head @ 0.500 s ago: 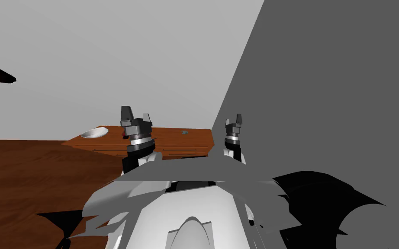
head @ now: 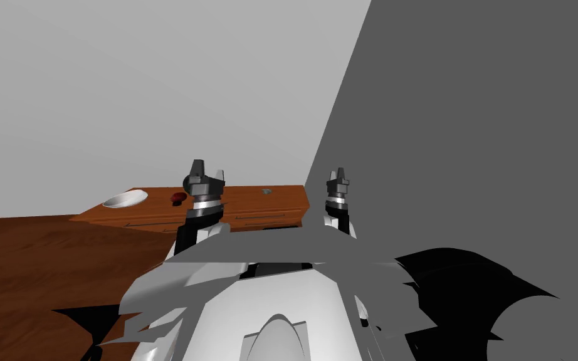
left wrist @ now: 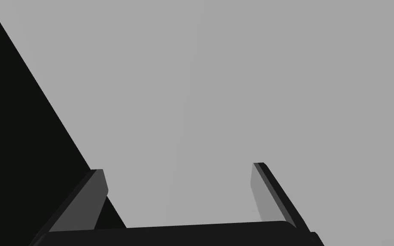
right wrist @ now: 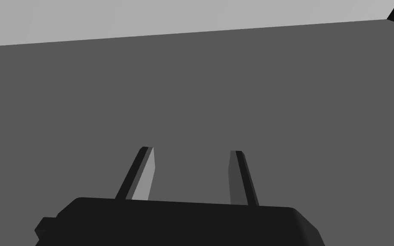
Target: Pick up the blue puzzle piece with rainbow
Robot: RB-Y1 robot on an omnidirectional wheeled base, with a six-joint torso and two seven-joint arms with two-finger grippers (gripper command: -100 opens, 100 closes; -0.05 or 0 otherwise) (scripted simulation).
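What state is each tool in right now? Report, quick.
Left tool: open, holding nothing.
Right tool: open, holding nothing.

Place: we take it for a room in a home.
Floor (head: 24,269): brown wood.
Bench (head: 244,195): wooden, with drawers, against a plain wall (head: 156,81).
On it: we see a white bowl (head: 125,199).
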